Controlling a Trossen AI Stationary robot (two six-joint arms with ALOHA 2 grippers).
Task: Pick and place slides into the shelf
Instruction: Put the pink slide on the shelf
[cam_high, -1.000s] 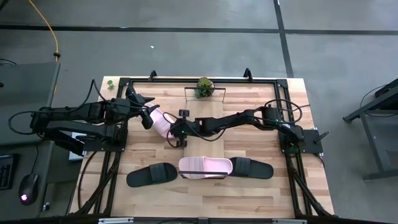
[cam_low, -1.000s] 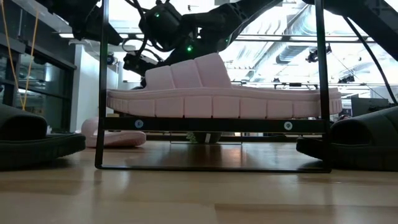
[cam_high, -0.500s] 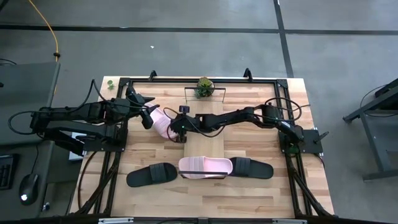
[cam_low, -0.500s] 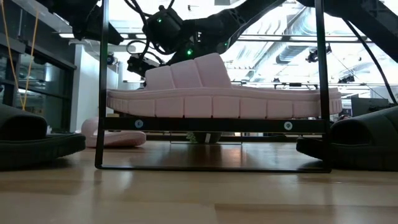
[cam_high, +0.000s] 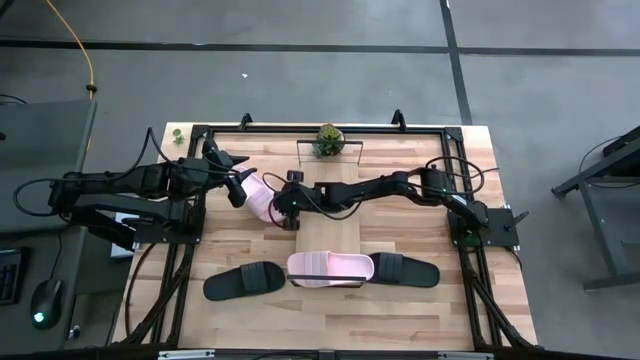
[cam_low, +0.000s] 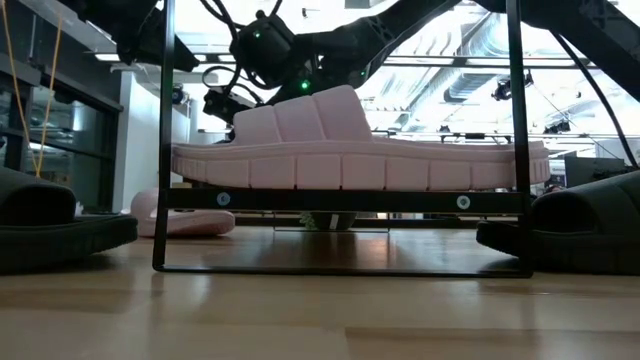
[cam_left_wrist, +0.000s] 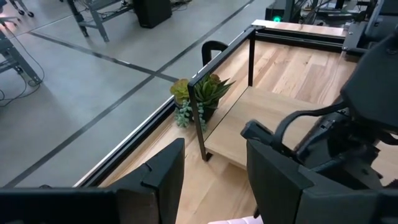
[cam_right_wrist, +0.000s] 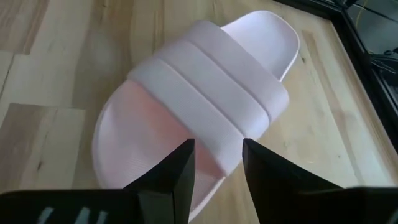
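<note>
**Right gripper poised over the loose pink slide, left arm waiting beside it**

At the left of the high view, the left gripper (cam_high: 238, 180) hangs over the table's left-centre, just beside the loose pink slide (cam_high: 260, 197). Its own wrist view shows the two dark fingers (cam_left_wrist: 163, 177) parted with nothing between them, facing a small potted plant (cam_left_wrist: 200, 98) and the shelf (cam_left_wrist: 261, 118).

Just right of that, the pink slide lies flat on the plank table (cam_high: 410, 310), at the shelf's left edge. The right gripper (cam_high: 283, 205) is directly over it; in the right wrist view its fingers (cam_right_wrist: 180, 168) stand slightly apart above the slide's ribbed strap, one to each side of the strap's end, and I cannot tell if they touch it.

In the lower middle of the high view a row runs left to right: a black slide (cam_high: 243, 281) on the table, a second pink slide (cam_high: 330, 268) resting on the near end of the shelf, and another black slide (cam_high: 405, 270) on the table. The low view shows that pink slide sitting on the shelf's board inside the black frame.
</note>
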